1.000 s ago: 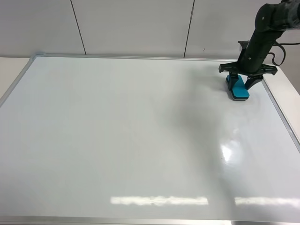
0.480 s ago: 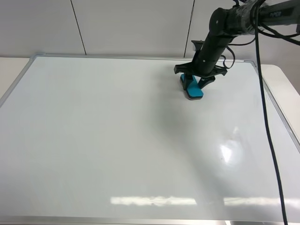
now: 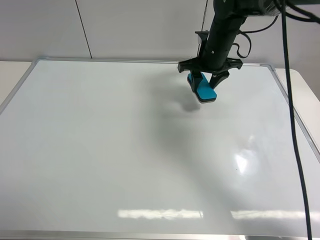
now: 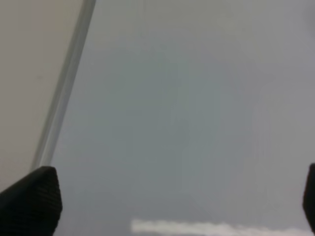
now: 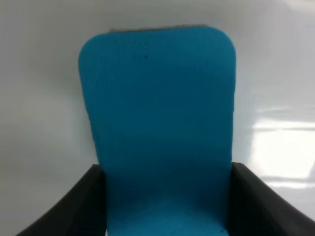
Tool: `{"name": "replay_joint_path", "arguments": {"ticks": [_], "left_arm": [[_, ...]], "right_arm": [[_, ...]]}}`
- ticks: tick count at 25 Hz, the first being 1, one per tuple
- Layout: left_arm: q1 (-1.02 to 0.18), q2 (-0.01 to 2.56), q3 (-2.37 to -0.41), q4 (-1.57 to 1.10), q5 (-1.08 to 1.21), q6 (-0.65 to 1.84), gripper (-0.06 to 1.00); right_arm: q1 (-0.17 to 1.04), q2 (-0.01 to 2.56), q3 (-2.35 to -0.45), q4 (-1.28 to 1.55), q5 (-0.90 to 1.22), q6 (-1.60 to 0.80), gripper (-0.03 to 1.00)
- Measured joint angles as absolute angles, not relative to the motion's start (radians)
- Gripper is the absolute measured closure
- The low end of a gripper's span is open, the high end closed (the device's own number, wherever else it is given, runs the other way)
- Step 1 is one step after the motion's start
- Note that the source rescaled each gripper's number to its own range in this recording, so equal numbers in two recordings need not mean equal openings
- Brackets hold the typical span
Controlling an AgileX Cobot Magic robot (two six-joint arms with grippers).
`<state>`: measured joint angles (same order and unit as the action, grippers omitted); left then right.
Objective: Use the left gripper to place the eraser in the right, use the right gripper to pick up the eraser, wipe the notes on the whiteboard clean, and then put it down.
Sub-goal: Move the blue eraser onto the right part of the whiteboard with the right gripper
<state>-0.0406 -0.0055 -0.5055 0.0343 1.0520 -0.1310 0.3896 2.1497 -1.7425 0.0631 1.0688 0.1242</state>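
Right gripper (image 3: 205,83): jaws clamped on the eraser (image 3: 202,89), one black finger (image 5: 74,209) on each long side of the teal block. In the high view the eraser hangs tilted, its lower end toward the board, with a soft shadow on the surface just below and to the left of it; the felt is clear of the board. The right wrist view shows the teal back of the eraser (image 5: 157,128) filling most of the picture, a thin dark line of felt at its far end, white board behind.

Position: over the far part of the whiteboard (image 3: 125,150), right of centre, near the far frame rail and well apart from the right-hand rail. The arm comes down from the top right; its black cable (image 3: 292,125) hangs across the right side of the board.

Board surface: white and glossy throughout, with light reflections near the front edge and at the right. No red strokes can be made out. Broad open surface lies to the left and toward the front of the eraser.

Left gripper (image 4: 167,206): jaws spread wide, only the two fingertips (image 4: 32,201) showing at the picture's corners, nothing between them. It hangs over the whiteboard (image 4: 197,123) beside the silver frame rail (image 4: 64,93), with cream tabletop (image 4: 29,73) beyond.
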Motion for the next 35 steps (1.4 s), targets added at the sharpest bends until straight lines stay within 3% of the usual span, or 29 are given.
{"name": "replay_joint_path", "arguments": {"ticks": [2,12,17,35], "left_arm": [[-0.041,-0.006,-0.505,0.034,1.052,-0.131,-0.06],[-0.041,-0.006,-0.505,0.034,1.052,-0.131,-0.06],[-0.041,-0.006,-0.505,0.034,1.052,-0.131,-0.06],[-0.041,-0.006,-0.505,0.034,1.052,-0.131,-0.06]], "right_arm": [[0.405,2.098,-1.705,0.069,1.050,0.135,0.92],[0.400,1.741,-1.092,0.222,0.537,0.152,0.92],[0.400,1.696,-0.879,0.286,0.475,0.156,0.92],[0.416,1.686,-0.680,0.203,0.473,0.301,0.92]]}}
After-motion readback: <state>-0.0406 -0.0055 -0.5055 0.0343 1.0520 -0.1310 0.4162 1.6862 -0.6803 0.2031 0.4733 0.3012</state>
